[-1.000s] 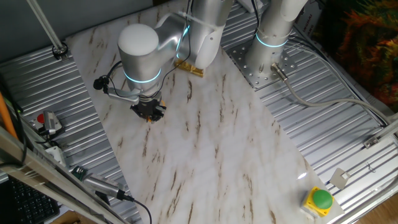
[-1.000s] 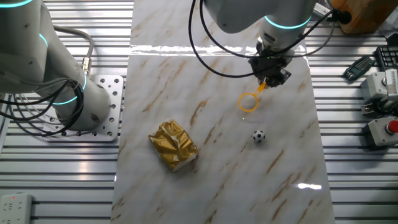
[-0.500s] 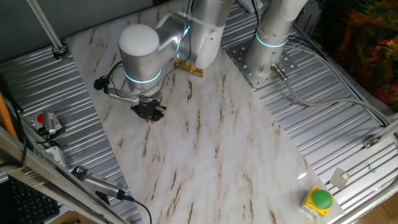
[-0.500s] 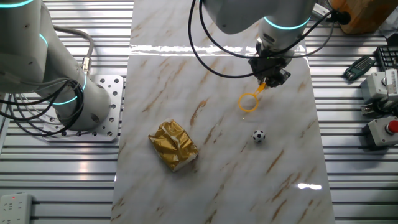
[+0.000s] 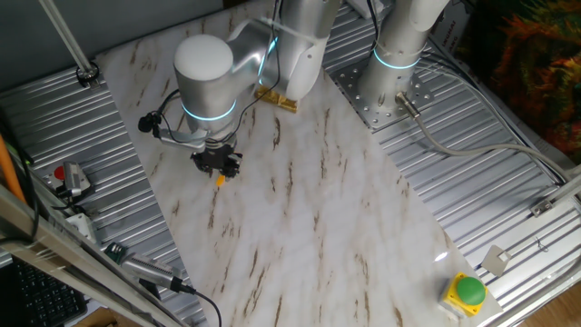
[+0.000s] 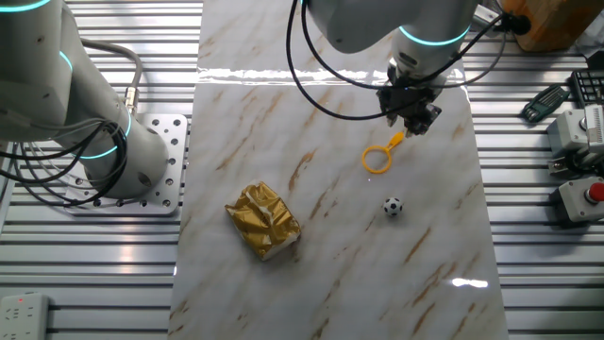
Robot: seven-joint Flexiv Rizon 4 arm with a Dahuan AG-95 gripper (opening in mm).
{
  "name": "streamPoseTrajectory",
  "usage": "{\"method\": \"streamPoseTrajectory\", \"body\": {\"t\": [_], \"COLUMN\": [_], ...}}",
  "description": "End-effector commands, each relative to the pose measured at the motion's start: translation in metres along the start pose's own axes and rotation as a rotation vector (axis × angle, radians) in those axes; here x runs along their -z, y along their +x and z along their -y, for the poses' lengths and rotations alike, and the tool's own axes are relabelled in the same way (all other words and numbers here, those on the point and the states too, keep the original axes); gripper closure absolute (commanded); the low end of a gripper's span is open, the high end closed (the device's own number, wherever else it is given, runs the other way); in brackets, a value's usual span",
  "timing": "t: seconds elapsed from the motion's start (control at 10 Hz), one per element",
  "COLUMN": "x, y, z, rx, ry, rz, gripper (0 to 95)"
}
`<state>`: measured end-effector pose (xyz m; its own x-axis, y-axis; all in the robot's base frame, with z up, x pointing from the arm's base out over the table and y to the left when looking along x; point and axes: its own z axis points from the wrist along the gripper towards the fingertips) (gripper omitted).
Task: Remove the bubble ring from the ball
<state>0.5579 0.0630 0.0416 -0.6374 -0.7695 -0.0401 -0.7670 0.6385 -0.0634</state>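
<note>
- We see the small yellow-orange plastic bubble ring lying flat on the white, brown-veined marble-patterned tabletop; it is a thin round hoop with a short straight handle that points up and to the right in the other fixed view.
- The hoop is empty, and the tabletop shows through it.
- The tiny black-and-white football-patterned ball rests on the tabletop just below the hoop, near it but apart from it; the ring no longer encircles the ball.
- In one fixed view we see only a short yellow-orange sliver of the ring below the tool; the ball is hidden there behind the arm.
- The black two-finger gripper hangs over the tip of the handle, at or just above it. We cannot tell from either view whether its fingers are spread or pressed together, nor whether they touch the handle.
- The silver arm with its glowing cyan band reaches over the far part of the tabletop.
- A crumpled shiny gold foil packet lies on the tabletop well to the left of the ball.
- A round green button on a yellow base sits on the marble-patterned tabletop, well apart from the task's things.
</note>
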Motion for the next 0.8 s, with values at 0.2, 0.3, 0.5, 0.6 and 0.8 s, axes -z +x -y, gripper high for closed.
{"method": "streamPoseTrajectory", "body": {"t": [0.2,0.3,0.5,0.6,0.8], "x": [0.0,0.0,0.002,0.007,0.043], "y": [0.0,0.0,0.0,0.001,0.012], "z": [0.0,0.0,0.0,0.001,0.009], "rx": [-0.005,-0.008,-0.138,-0.256,-0.528], "ry": [0.003,0.004,0.018,0.018,0.001], "rz": [0.003,0.002,0.017,0.017,0.005], "gripper": [38.0,38.0,38.0,38.0,38.0]}}
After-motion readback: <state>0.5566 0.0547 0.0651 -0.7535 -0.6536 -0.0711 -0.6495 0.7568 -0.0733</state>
